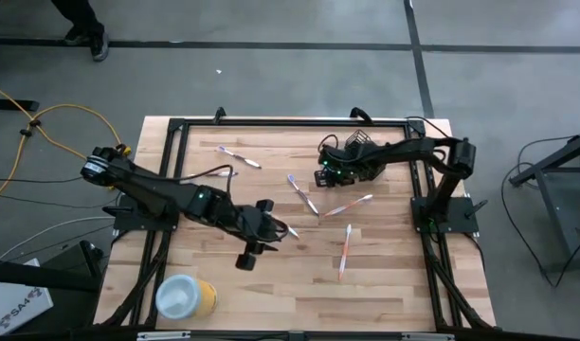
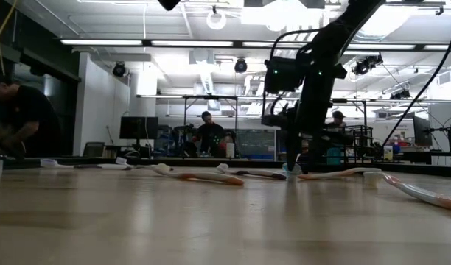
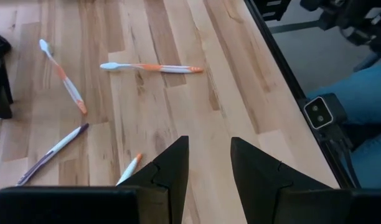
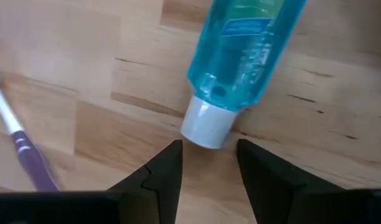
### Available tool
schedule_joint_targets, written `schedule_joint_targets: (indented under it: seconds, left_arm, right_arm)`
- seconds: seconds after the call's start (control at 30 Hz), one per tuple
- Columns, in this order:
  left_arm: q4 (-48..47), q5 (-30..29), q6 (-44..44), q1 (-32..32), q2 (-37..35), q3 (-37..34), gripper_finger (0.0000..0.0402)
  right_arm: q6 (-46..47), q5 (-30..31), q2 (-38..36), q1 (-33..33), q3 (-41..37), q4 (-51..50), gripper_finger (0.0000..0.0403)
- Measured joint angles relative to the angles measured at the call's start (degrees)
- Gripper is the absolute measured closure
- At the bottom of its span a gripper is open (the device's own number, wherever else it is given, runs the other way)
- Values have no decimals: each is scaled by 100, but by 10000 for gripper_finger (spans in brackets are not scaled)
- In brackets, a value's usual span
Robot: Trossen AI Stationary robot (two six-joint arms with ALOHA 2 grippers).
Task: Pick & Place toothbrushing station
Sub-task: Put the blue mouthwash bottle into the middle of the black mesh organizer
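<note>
The black wire-mesh holder [image 1: 359, 142] stands at the table's far right. Several thin toothbrushes [image 1: 302, 192] lie flat and scattered over the wooden table [image 1: 394, 284]; others are orange-and-white [image 3: 153, 67] or purple [image 3: 53, 152]. A blue tube [image 4: 243, 56] with a white cap [image 4: 206, 127] lies flat on the wood. My right gripper [image 4: 209, 152] points steeply down just beside the holder [image 1: 324, 176], open, its fingertips close on either side of the cap without touching it. My left gripper [image 3: 209, 155] hovers open over the table's middle [image 1: 276, 227], with nothing between its fingers.
A yellow cylinder with a white top [image 1: 186, 296] stands near the front left corner. A black frame [image 1: 176, 128] runs around the table's edges. A purple toothbrush [image 4: 22, 149] lies close beside the tube. People sit in the room behind the table [image 2: 207, 132].
</note>
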Motion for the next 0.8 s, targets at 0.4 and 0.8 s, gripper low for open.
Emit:
schedule_joint_targets:
  seconds: [0.4,0.8]
  left_arm:
    - [0,-17,52,-68,0,0,287]
    - [-23,-20,184,-65,0,2,287]
  right_arm:
    - [-94,-11,130,-31,167,3,254]
    - [48,162,146,-165,378,121,254]
